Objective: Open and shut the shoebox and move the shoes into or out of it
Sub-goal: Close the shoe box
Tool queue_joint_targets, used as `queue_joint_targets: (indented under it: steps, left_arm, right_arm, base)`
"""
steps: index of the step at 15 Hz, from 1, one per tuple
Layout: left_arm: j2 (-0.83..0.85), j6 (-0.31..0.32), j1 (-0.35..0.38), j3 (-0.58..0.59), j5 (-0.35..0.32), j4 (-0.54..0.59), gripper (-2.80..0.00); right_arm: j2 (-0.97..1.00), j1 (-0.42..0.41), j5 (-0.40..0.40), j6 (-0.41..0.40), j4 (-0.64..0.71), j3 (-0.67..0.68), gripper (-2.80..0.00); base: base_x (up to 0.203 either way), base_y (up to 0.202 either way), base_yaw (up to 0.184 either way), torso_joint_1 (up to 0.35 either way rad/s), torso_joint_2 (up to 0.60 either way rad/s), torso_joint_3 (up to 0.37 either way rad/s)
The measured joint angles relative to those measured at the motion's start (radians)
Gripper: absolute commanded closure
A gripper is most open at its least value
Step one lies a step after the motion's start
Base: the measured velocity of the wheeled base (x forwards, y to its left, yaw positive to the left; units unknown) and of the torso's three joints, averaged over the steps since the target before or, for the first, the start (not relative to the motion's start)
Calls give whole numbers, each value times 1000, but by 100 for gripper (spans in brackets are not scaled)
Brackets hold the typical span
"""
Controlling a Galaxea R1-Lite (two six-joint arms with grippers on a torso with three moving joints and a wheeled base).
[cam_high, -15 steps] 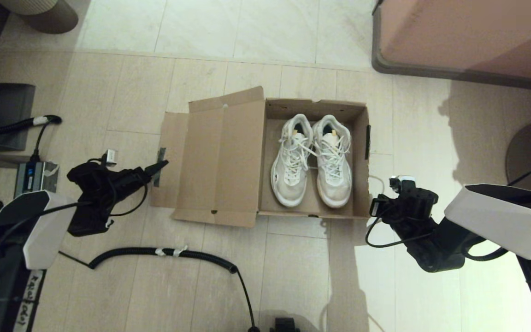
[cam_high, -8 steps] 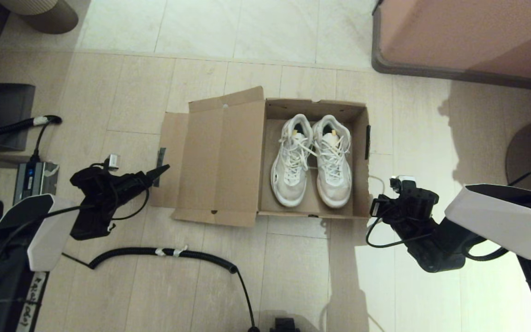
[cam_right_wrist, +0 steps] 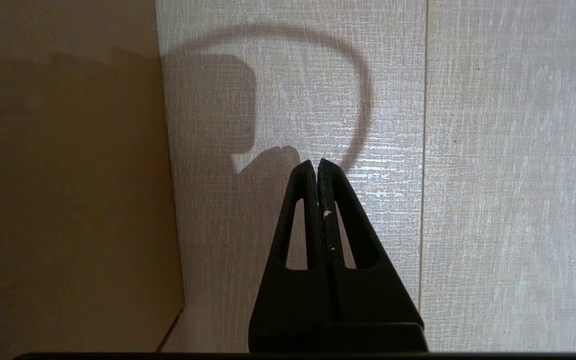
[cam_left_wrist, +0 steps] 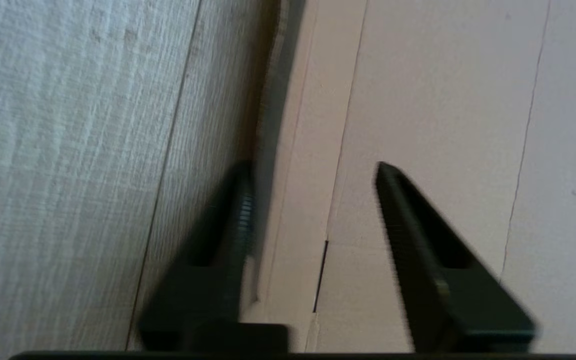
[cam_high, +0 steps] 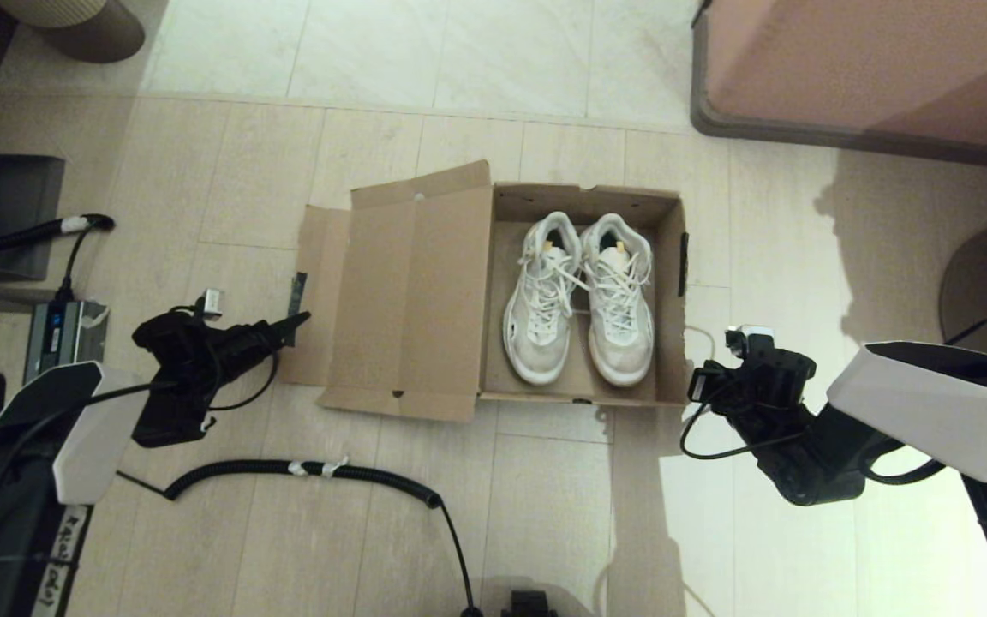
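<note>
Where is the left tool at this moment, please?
In the head view, the left tool is on the robot's left, open at the outer edge flap of the shoebox lid lying on the floor.

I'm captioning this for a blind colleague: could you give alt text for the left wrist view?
The open left gripper straddles the outer edge of the shoebox lid, one finger over the floor, the other over the brown cardboard, gripping nothing yet.
</note>
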Motion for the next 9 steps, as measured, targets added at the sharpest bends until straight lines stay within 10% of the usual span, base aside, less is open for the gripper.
queue_joint_targets:
  steps: [9]
  left_arm:
    - [-114, 8, 0, 98, 29, 35, 0]
  right_arm:
    - [0, 34, 7, 1, 2, -14, 0]
  base:
    - [0, 0, 0, 0, 0, 0]
